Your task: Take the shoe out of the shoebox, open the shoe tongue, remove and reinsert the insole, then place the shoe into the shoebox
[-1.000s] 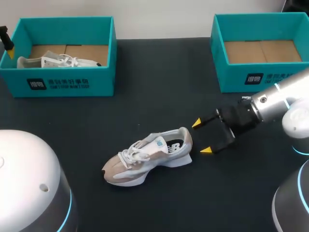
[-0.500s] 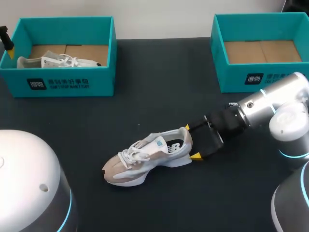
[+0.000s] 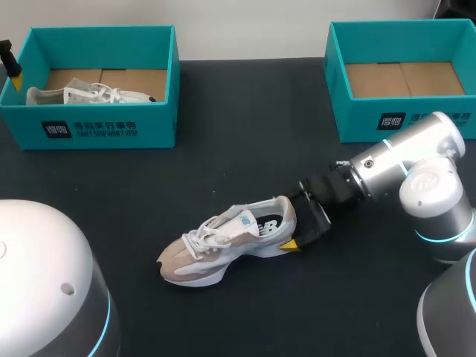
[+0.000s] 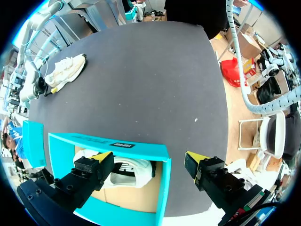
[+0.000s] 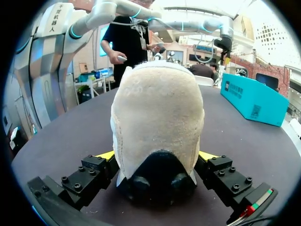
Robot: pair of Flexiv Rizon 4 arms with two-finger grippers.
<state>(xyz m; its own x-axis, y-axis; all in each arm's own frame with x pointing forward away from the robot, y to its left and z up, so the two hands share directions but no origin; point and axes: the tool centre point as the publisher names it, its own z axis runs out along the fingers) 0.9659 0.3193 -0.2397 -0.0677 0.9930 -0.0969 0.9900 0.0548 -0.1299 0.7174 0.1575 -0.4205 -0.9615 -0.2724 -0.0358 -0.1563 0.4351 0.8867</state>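
Note:
A beige and white shoe [image 3: 227, 242] lies on its sole in the middle of the dark table, toe toward the front left. My right gripper [image 3: 294, 222] stands open with the shoe's heel [image 5: 157, 136] between its fingers [image 5: 96, 172], one on each side. My left gripper [image 4: 148, 162] hovers open above the left end wall of the left teal shoebox [image 4: 117, 143] and holds nothing. In the head view only its yellow tip [image 3: 13, 73] shows at the far left edge. A second white shoe [image 3: 89, 94] lies inside that box.
The left shoebox [image 3: 97, 126] stands at the back left. Another teal shoebox [image 3: 401, 119], with only cardboard inside, stands at the back right, just behind my right arm [image 3: 401, 160]. The table top [image 3: 245, 126] is dark.
My right gripper has moved left toward the shoe, from a short way off to straddling its heel. The shoe and my left gripper have stayed put.

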